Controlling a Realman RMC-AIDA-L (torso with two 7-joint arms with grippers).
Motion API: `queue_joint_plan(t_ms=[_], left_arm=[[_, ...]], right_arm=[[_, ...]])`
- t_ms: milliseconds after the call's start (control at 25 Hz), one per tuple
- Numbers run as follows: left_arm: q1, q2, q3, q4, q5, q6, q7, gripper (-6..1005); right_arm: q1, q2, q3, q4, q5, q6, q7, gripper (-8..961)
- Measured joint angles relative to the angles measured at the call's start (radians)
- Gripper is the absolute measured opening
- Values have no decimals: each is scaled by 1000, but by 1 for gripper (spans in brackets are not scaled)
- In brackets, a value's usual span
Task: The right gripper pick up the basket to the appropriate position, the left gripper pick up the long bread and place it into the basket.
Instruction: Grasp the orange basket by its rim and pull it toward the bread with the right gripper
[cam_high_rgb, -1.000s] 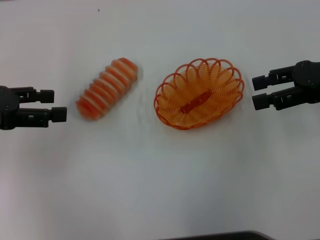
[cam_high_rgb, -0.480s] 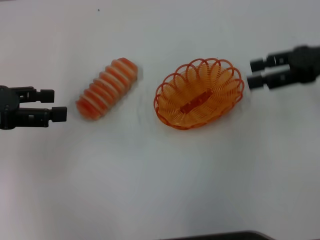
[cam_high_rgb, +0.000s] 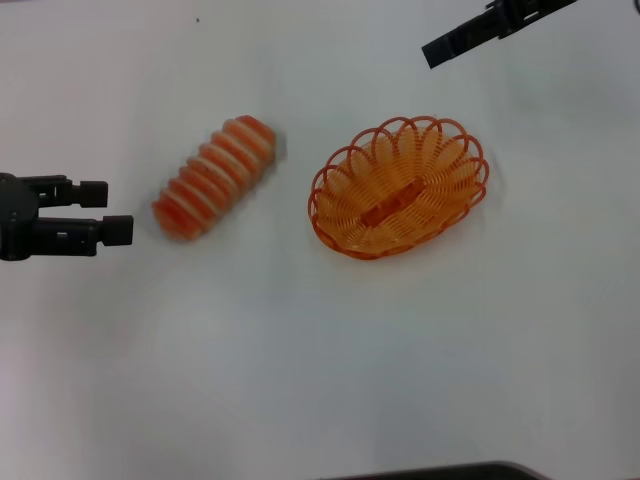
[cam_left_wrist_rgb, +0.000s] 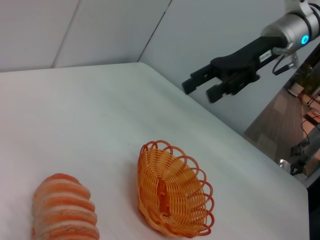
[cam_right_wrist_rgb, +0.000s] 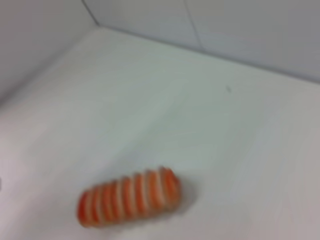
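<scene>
The long bread (cam_high_rgb: 215, 177), orange-red with cream stripes, lies slantwise on the white table left of centre. The empty orange wire basket (cam_high_rgb: 420, 165) stands to its right. My left gripper (cam_high_rgb: 108, 209) is open and empty, just left of the bread's near end. My right gripper (cam_high_rgb: 434, 50) is up at the far right, beyond the basket and apart from it. In the left wrist view the right gripper (cam_left_wrist_rgb: 200, 90) hangs open and empty above the table behind the basket (cam_left_wrist_rgb: 175, 192), with the bread (cam_left_wrist_rgb: 62, 210) nearer. The right wrist view shows only the bread (cam_right_wrist_rgb: 129, 196).
The white table (cam_high_rgb: 320, 360) carries only the bread and the basket. A dark edge (cam_high_rgb: 440, 472) shows at the table's near side. The left wrist view shows the table's far edge against a grey wall (cam_left_wrist_rgb: 210, 30).
My right gripper has moved from beside the basket's right end to the far side, up and away from the basket. The left gripper, bread and basket have not moved.
</scene>
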Motion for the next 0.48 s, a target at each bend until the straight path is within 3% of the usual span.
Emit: queue_joint_plan(t_ms=[160,480], left_arm=[[0,0,0,-5,0,-14,3,859],[-5,3,1,-7,0,-25,4,859]], right_arm=[[30,21,-89,30,-103,88,95,833],[45,34,-218,144,-156,183,153,834]])
